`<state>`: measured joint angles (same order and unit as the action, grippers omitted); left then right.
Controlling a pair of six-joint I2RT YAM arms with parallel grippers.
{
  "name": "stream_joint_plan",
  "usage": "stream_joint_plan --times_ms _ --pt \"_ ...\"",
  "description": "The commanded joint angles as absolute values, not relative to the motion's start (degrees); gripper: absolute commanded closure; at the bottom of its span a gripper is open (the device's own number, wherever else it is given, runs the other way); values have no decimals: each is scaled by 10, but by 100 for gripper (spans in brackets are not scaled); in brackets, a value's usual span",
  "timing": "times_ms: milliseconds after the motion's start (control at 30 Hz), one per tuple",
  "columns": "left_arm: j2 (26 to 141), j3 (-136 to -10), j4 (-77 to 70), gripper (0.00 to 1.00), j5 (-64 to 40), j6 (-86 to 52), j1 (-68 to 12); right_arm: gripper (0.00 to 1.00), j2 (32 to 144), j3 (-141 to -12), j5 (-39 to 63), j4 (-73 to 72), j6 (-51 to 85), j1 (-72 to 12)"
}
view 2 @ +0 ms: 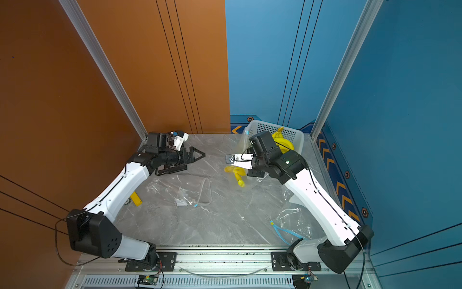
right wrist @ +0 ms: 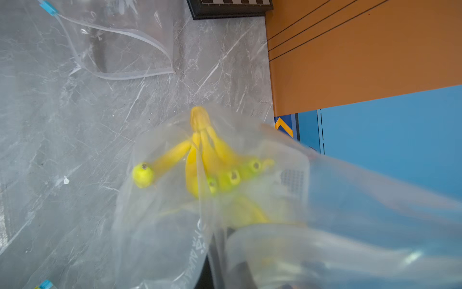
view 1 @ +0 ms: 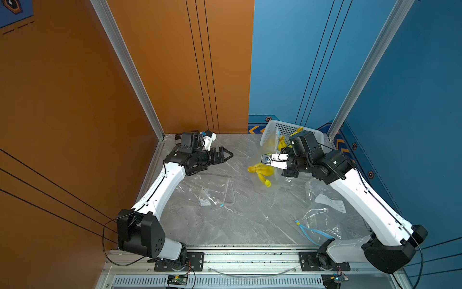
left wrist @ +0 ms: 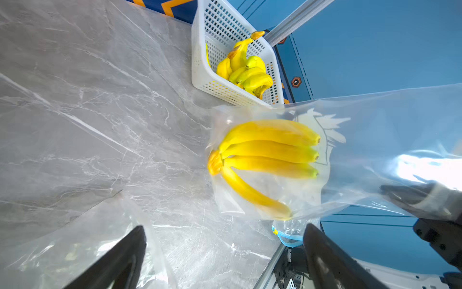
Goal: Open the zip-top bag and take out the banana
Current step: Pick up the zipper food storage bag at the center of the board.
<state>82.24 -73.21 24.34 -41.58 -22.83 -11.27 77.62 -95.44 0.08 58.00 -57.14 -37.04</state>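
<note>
Left jaws gape, right jaws apparently pinch zip-top bag [left wrist: 375, 130] w/ banana [left wrist: 270, 150]; print blurred, unreadable.

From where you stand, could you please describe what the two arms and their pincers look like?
The left arm and right arm both have white links, black joints and black bases, with a thin black cable along each. The left pincer has black, tapering fingers; the right pincer has black fingers too.
</note>
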Motion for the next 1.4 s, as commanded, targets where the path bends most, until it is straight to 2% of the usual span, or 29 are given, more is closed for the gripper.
stream_joint_plan --times_ms 0,167,367,567,667,833,967,1167,1367 --pt "778 -711 151 2 -492 -200 -110 100 770 -980 -12 671 -629 -394" --pt "762 -702 88 2 -557 -206 -125 100 781 -1004 -43 680 -633 -430" --pt "717 -659 4 2 -586 -201 -194 100 786 -1026 -71 683 -602 -482" --pt "651 -568 -193 2 -583 -355 -161 100 777 -1047 -102 717 -585 -517" --pt "617 -550 -234 2 -564 -412 -168 100 771 -1043 -110 722 -578 -524" --pt "543 -536 -225 2 -535 -433 -191 100 779 -1038 -120 718 -581 -523" --pt "507 -509 -135 2 -541 -352 -207 100 791 -1055 -103 697 -574 -517" --pt "518 -521 -125 0 -560 -323 -230 100 808 -1083 -89 694 -545 -518" --pt "536 -509 -125 3 -559 -316 -282 100 809 -1095 -97 696 -517 -528"
